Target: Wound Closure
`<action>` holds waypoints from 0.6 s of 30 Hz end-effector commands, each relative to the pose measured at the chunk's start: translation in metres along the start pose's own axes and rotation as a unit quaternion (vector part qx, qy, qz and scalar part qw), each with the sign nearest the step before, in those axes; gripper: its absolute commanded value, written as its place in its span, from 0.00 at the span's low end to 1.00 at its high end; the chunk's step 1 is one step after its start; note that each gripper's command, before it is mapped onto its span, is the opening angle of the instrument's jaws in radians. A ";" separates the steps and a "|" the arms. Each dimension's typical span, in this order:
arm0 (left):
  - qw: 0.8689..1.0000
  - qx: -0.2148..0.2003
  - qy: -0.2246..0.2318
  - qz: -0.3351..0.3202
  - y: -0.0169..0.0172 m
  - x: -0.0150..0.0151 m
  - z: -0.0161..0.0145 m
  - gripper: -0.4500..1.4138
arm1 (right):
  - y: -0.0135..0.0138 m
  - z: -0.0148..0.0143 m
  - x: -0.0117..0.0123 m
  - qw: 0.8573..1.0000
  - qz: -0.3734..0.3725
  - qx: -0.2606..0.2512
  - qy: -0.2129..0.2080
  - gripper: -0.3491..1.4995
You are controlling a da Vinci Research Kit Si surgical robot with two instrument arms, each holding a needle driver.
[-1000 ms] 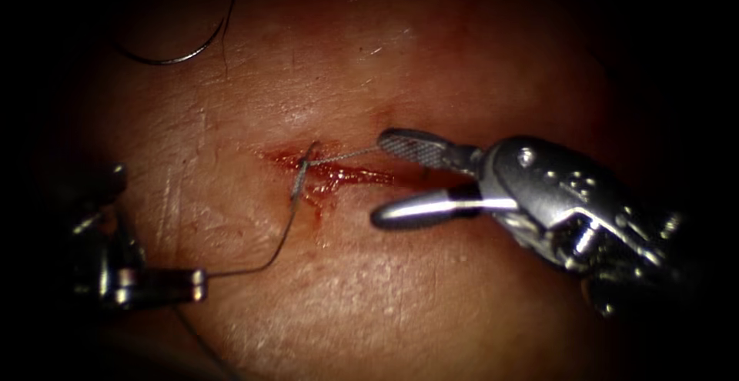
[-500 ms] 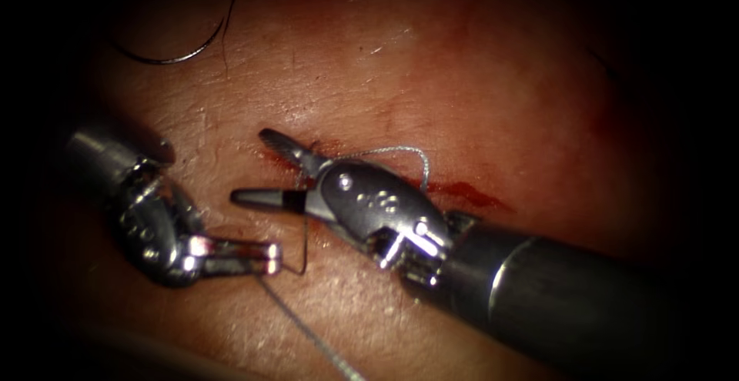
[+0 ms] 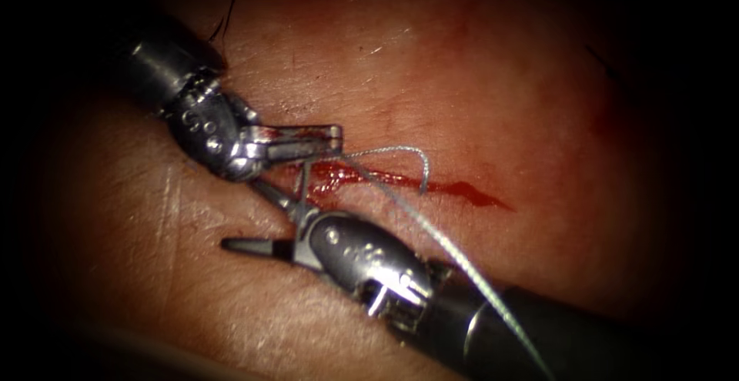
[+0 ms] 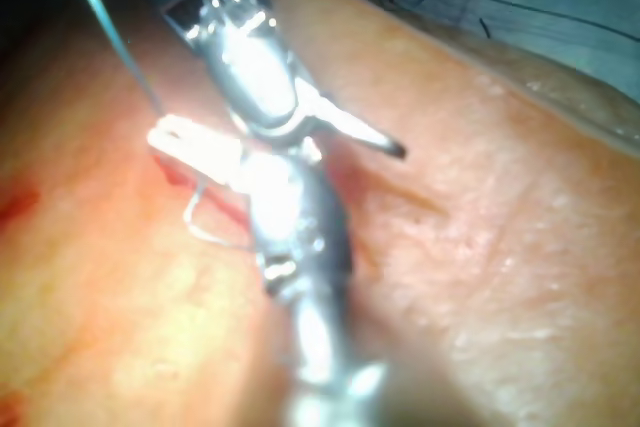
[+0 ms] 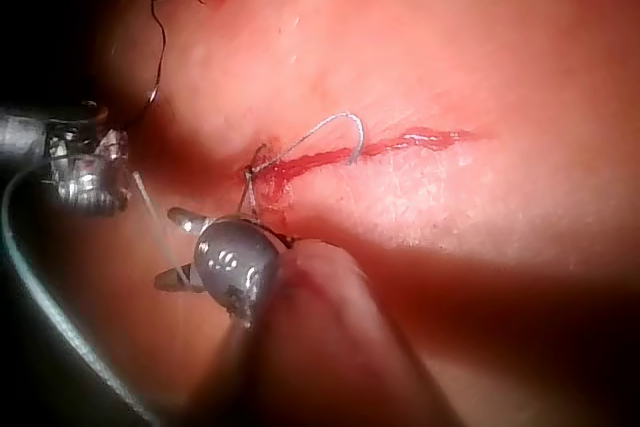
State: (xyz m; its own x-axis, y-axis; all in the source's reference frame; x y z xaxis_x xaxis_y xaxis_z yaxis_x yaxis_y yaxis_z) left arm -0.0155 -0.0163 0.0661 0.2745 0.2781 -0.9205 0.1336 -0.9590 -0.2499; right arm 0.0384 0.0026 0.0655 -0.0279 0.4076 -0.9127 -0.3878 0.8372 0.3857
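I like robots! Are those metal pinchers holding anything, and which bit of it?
The left tool pinches the thread close to the cut; the right tool's open jaws hold nothing.

Both tools are polished metal with bright glints, the left tool [image 3: 308, 141] and the right tool [image 3: 265, 219]; their shafts look darker, satin; the tissue [image 3: 477, 96] is moist, finely creased, faintly glossy; the thread [image 3: 454, 254] pale, twisted, slightly shiny; the red fluid [image 3: 462, 189] wet, glossy.

dim endoscope view with black vignetted edges, light pooled on the central tissue [image 3: 477, 104], glints on the tools, left wrist view overexposed and blurred, right wrist view soft with deep shadow
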 end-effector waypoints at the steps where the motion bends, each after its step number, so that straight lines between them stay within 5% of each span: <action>1: 1.000 -0.002 -0.001 -0.006 -0.0002 -0.0016 0.0000 0.00 | -0.0010 0.0002 -0.0005 1.000 0.002 0.004 0.008 0.85; 10: 1.000 -0.012 -0.011 -0.018 -0.0024 -0.0080 -0.0005 0.00 | -0.0018 -0.0015 -0.0003 0.998 0.011 -0.012 0.066 0.83; 18: 0.999 -0.020 -0.014 -0.020 -0.0025 -0.0113 -0.0026 0.00 | -0.0017 -0.0025 -0.0009 0.973 0.105 -0.027 0.205 0.83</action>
State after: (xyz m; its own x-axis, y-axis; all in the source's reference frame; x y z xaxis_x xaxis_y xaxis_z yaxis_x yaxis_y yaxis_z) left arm -0.0162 -0.0161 0.0774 0.2447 0.3117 -0.9181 0.1821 -0.9448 -0.2722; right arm 0.0355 0.0007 0.0652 -0.4774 0.3726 -0.7958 -0.3866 0.7242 0.5710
